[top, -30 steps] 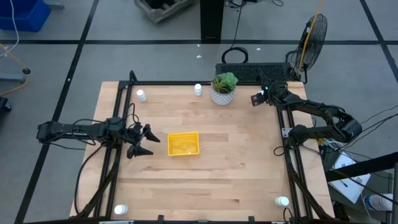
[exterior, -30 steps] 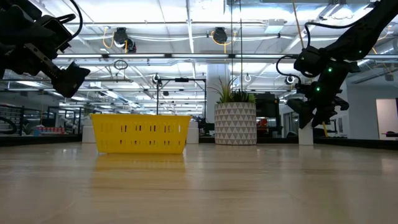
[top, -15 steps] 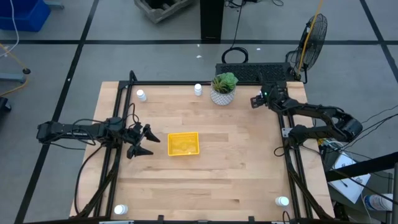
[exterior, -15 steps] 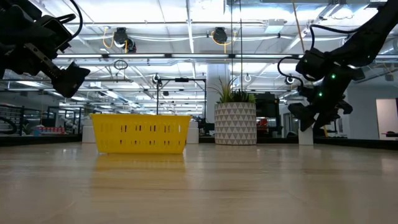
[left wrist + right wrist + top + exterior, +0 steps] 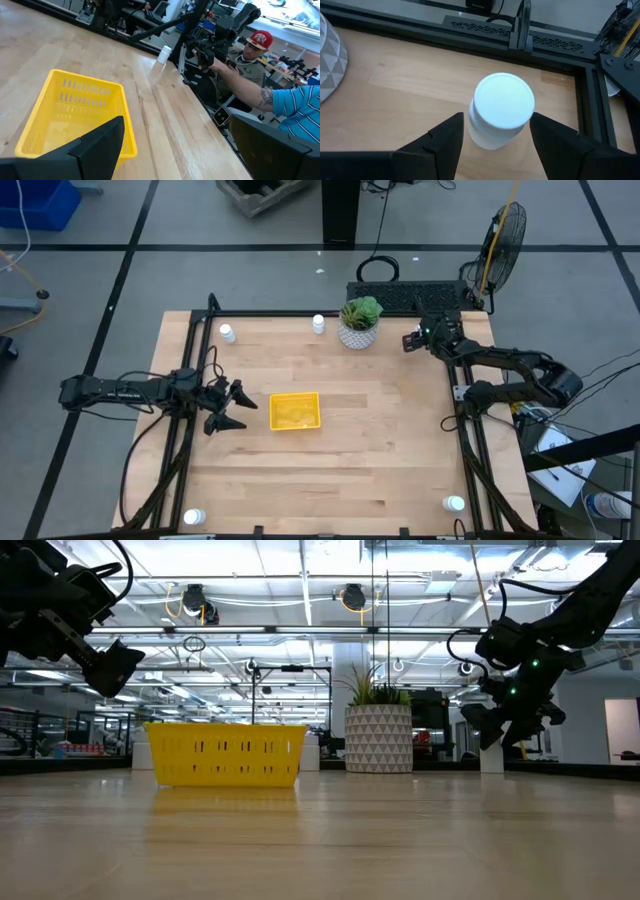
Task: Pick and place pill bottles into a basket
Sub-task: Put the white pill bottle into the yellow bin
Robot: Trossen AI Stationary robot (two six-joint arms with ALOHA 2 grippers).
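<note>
Pale wooden table (image 5: 380,440) within a black frame, grey tiled floor around. One yellow basket (image 5: 295,411) left of centre; one potted plant (image 5: 360,322) at the far edge. Five pill bottles: two far (image 5: 227,333) (image 5: 318,324), two near corners (image 5: 193,517) (image 5: 455,503), one (image 5: 501,109) between the right gripper's (image 5: 496,145) part-open fingers, not gripped. Left gripper (image 5: 226,407) wide open, empty, beside the basket. Right arm has shifted slightly left.

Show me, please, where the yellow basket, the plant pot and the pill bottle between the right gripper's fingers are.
yellow basket (image 5: 295,411), high view, on its floor.
plant pot (image 5: 379,739), low view, on its patterned wall.
pill bottle (image 5: 503,100), right wrist view, on its white cap.
</note>
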